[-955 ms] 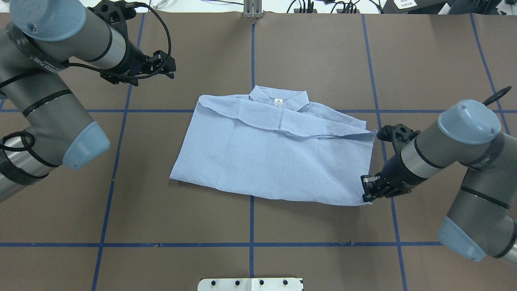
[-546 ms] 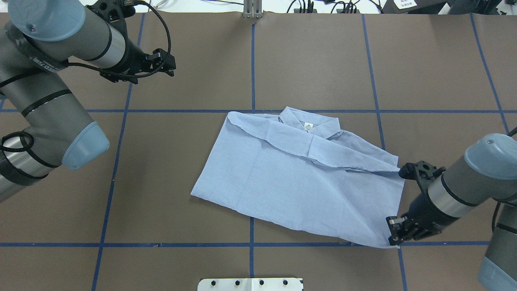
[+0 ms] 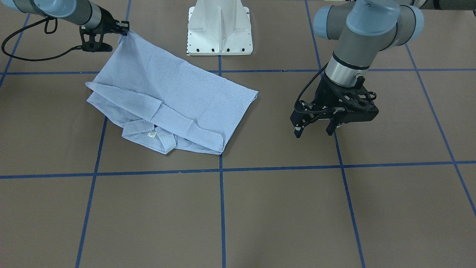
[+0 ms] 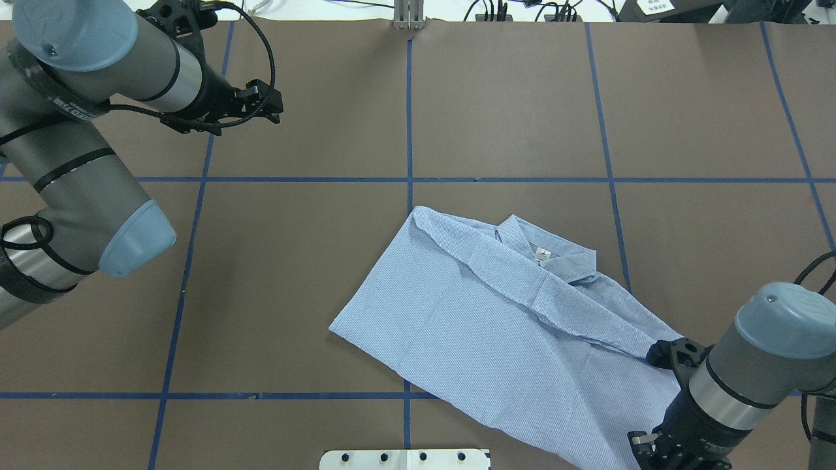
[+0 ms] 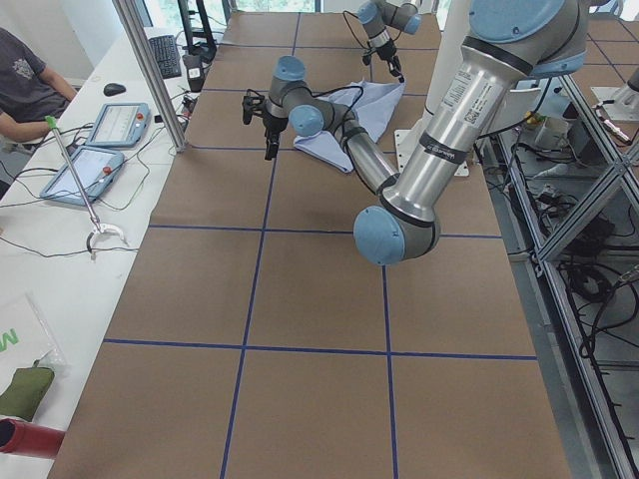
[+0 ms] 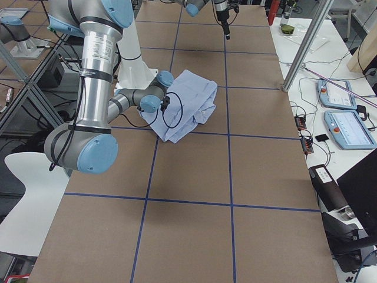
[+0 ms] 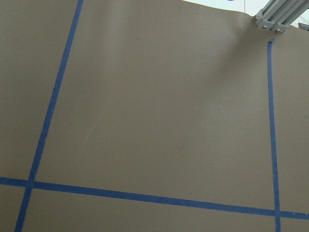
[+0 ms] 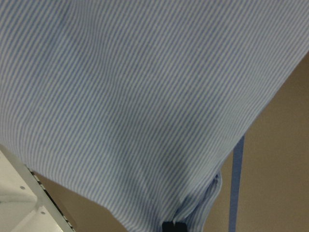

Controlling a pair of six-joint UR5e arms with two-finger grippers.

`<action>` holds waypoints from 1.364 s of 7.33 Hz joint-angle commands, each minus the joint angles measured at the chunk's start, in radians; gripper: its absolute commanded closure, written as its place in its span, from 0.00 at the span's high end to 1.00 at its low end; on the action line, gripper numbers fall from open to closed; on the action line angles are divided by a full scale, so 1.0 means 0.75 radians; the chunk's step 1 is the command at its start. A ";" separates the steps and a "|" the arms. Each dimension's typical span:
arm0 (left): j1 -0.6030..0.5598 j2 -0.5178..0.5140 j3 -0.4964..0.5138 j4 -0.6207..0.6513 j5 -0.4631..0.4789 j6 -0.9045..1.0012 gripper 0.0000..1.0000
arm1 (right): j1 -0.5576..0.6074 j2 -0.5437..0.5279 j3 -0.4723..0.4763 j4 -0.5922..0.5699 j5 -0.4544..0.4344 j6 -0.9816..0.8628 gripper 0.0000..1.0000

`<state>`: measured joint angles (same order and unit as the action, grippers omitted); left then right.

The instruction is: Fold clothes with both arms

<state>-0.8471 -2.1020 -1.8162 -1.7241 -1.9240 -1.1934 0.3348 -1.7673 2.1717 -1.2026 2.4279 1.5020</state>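
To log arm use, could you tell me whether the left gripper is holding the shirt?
No, the left gripper hangs open over the table, well apart from the shirt.

No legible text in view

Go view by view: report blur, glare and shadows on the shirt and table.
Front-facing view: even light, shirt sharp, only a thin soft shadow along its edges. Right wrist view: shirt fills the frame close up, stripes slightly soft. Left wrist view: brown table with blue tape lines, a metal bracket at the upper right, no glare.
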 commanded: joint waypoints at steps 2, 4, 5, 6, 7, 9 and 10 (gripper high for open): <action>0.027 0.003 -0.024 0.000 -0.002 0.000 0.99 | 0.050 0.006 0.007 0.000 0.007 0.151 1.00; 0.165 0.058 -0.094 0.000 -0.008 -0.077 0.99 | 0.266 0.142 -0.016 0.002 -0.001 0.145 1.00; 0.300 0.060 -0.120 -0.002 -0.004 -0.238 0.99 | 0.405 0.202 -0.022 0.002 0.001 0.129 1.00; 0.423 0.058 -0.129 -0.004 0.003 -0.395 0.99 | 0.506 0.278 -0.026 0.000 -0.008 0.127 1.00; 0.523 0.062 -0.151 -0.004 0.017 -0.536 0.98 | 0.586 0.345 -0.046 0.000 -0.012 0.127 1.00; 0.691 0.068 -0.139 -0.004 0.113 -0.682 0.98 | 0.633 0.440 -0.067 0.000 -0.087 0.125 1.00; 0.761 0.064 -0.107 -0.004 0.151 -0.714 0.97 | 0.629 0.452 -0.069 -0.002 -0.114 0.118 1.00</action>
<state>-0.3480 -2.0532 -1.9171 -1.7272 -1.8460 -1.6796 0.7998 -1.4537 2.1242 -1.2030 2.3758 1.5948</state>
